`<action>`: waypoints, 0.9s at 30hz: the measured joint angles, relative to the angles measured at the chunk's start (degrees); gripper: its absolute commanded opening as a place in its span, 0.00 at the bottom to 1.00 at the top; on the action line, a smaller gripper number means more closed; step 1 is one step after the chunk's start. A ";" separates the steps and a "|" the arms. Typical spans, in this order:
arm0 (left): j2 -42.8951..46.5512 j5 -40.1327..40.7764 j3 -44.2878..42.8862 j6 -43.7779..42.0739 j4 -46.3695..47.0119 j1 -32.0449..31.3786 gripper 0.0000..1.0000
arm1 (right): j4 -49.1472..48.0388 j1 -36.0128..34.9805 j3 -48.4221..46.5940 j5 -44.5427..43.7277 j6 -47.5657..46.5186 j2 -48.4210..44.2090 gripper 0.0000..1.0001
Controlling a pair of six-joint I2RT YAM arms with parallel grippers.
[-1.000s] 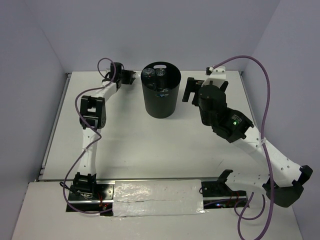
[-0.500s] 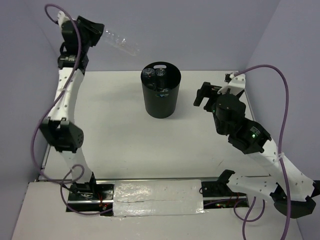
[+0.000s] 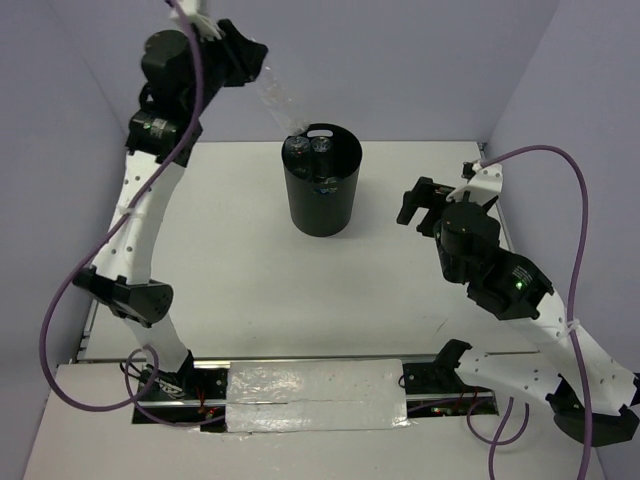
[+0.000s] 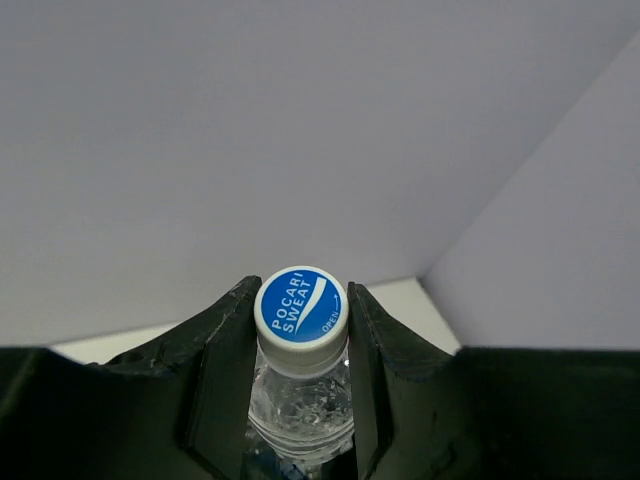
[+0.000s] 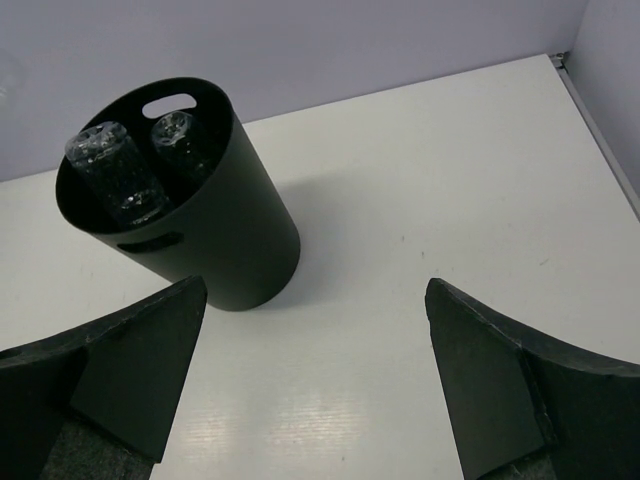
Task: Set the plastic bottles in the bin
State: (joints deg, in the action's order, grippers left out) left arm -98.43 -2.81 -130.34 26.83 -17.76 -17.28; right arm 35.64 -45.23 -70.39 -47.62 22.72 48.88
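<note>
Top: bin (image 3: 322, 195) upright on the table (image 3: 230, 280), two bottles (image 3: 299, 150) standing inside; left gripper (image 3: 243, 62) is high up behind-left of it, pinching a clear bottle (image 3: 278, 100) whose long axis slants down-right, free end just over the rim. Left wrist: blue cap (image 4: 301, 305) faces the camera, bottle clamped between the fingers (image 4: 215, 370). Right wrist: right gripper (image 5: 312, 330) spread wide, empty, bin ahead-left.

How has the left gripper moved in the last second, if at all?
Yes. The left gripper, shut on a clear bottle, has risen from table level beside the bin to well above and left of its rim.
</note>
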 measured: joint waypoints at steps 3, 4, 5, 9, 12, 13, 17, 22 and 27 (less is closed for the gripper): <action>-3.04 1.07 0.48 -3.08 -2.34 -3.67 0.28 | 0.96 0.00 0.04 -0.20 0.83 -1.14 0.97; -3.87 1.31 1.03 -4.26 -2.71 -4.87 0.28 | 1.27 0.00 0.04 -0.28 1.07 -1.53 0.97; -4.66 1.49 1.64 -4.76 -3.34 -6.08 0.28 | 1.49 0.00 0.07 -0.42 1.38 -1.92 0.97; -6.51 1.53 3.67 -6.80 -4.48 -9.60 0.28 | 2.47 0.00 0.59 -1.01 2.40 -2.84 0.97; -6.60 1.64 5.11 -7.39 -4.74 -10.75 0.28 | 2.93 0.00 1.14 -1.25 3.17 -3.32 0.97; -6.71 1.68 5.11 -7.43 -4.68 -11.06 0.28 | 2.97 0.00 1.40 -1.29 3.34 -3.39 0.97; -7.28 2.82 5.22 -7.50 -3.74 -12.28 0.30 | 3.10 0.00 2.36 -1.29 3.85 -3.39 0.97; -8.74 3.65 6.49 -7.50 -2.78 -13.99 0.65 | 3.37 0.00 3.17 -1.44 4.37 -3.45 0.97; -11.61 4.04 6.58 -7.93 -3.06 -15.69 0.99 | 4.26 0.00 3.28 -1.86 4.72 -3.96 0.97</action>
State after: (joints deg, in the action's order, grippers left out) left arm -110.04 1.23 -123.76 18.90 -20.82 -32.97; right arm 39.90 -45.23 -67.11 -49.47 27.44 44.93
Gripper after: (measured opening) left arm 0.965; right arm 0.971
